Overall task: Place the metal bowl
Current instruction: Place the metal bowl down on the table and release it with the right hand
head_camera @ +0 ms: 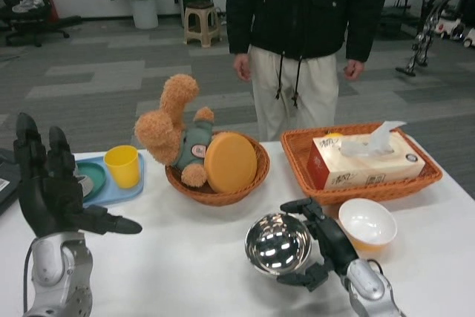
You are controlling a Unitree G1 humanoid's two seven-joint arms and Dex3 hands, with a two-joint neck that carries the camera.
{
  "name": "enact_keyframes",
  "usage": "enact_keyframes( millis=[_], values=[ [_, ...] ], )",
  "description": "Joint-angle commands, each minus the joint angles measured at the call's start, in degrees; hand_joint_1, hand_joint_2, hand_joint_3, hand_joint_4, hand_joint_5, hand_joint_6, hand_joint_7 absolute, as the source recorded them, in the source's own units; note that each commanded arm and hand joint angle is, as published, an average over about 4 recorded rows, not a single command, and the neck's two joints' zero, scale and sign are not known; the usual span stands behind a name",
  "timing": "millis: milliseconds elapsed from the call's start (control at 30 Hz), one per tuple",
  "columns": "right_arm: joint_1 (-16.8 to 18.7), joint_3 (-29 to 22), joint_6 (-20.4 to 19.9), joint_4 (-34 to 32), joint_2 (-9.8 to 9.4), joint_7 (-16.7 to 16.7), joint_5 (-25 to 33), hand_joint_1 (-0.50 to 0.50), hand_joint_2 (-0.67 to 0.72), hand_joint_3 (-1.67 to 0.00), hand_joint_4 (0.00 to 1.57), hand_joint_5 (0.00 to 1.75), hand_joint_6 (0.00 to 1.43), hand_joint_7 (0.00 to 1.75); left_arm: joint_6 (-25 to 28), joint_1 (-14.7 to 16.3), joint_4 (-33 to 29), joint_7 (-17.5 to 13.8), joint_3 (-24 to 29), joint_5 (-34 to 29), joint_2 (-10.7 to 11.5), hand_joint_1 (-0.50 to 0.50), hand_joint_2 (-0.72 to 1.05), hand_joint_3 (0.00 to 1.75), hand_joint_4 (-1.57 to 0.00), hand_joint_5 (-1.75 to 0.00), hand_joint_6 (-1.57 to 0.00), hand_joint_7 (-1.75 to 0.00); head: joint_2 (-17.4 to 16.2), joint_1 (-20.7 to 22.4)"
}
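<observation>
**Metal bowl held at the table's near edge**

On the table (193, 257), I keep the left hand (52, 183) raised, spread and empty, out of the way. My right hand (323, 246) grips the metal bowl (278, 243) by its rim, beside the white bowl (367, 224).

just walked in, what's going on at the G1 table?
The right hand holds the metal bowl by its rim, low over the white table, beside a small white bowl. The left hand is raised and open, holding nothing. Behind are a round basket with a plush toy, a rectangular basket with a tissue box, and a yellow cup. A person stands across the table.
</observation>
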Motion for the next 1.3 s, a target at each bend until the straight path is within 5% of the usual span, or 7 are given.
enact_keyframes(
  millis=[33, 700, 800, 900, 1033, 1200, 1300],
  values=[
    [-1.7, 0.5, -0.7, 2.6, -0.02, -1.1, -0.1, -0.29, -0.53, -1.27, 1.55, 1.65, 1.28, 1.68, -0.2, -0.1, 0.1, 0.1, -0.2, 0.3, -0.2, -0.5, -0.72, 0.09, 0.0, 0.0, 0.0, 0.0, -0.4, 0.0],
    [-2.1, 3.7, -0.9, 7.1, 0.09, -2.5, -1.6, -0.29, -0.48, -1.19, 1.56, 1.65, 1.27, 1.68, -0.2, 1.0, -0.3, 0.1, -0.4, 0.3, -0.3, -0.5, -0.72, 0.09, 0.0, 0.0, 0.0, 0.0, -0.5, -0.6],
    [-1.7, 3.8, -1.8, 7.0, 0.13, -3.0, -1.6, -0.31, -0.46, -1.25, 1.32, 1.6, 1.13, 1.68, -0.2, 1.3, -0.3, 0.1, -0.4, 0.3, -0.3, -0.5, -0.72, 0.09, 0.0, 0.0, 0.0, 0.0, -0.4, -0.5],
    [-1.2, 3.8, -2.6, 6.8, 0.11, -3.2, -1.4, -0.33, -0.43, -1.33, 0.94, 1.45, 0.78, 1.66, -0.2, 1.3, -0.4, 0.1, -0.4, 0.3, -0.3, -0.5, -0.72, 0.09, 0.0, 0.0, 0.0, 0.0, -0.3, -0.4],
    [-0.6, 3.6, -3.2, 6.3, 0.02, -3.2, -1.1, -0.38, -0.41, -1.35, 0.54, 1.02, 0.32, 1.55, -0.2, 1.3, -0.4, 0.1, -0.3, 0.2, -0.2, -0.5, -0.72, 0.09, 0.0, 0.0, 0.0, 0.0, -0.3, -0.5],
    [1.2, 2.9, -3.5, 3.8, -0.35, -2.9, 0.7, -0.42, -0.37, -1.29, 0.28, 0.56, 0.09, 1.29, -0.2, 1.3, -0.4, 0.1, -0.3, 0.1, -0.2, -0.5, -0.72, 0.09, 0.0, 0.0, 0.0, 0.0, -0.3, -0.6],
    [2.1, 2.8, -3.4, 2.9, -0.64, -2.0, 2.7, -0.44, -0.3, -1.11, 0.11, 0.22, 0.01, 0.98, -0.2, 1.2, -0.3, 0.1, -0.3, 0.0, -0.1, -0.5, -0.72, 0.09, 0.0, 0.0, 0.0, 0.0, -0.3, -0.6]
  ],
)
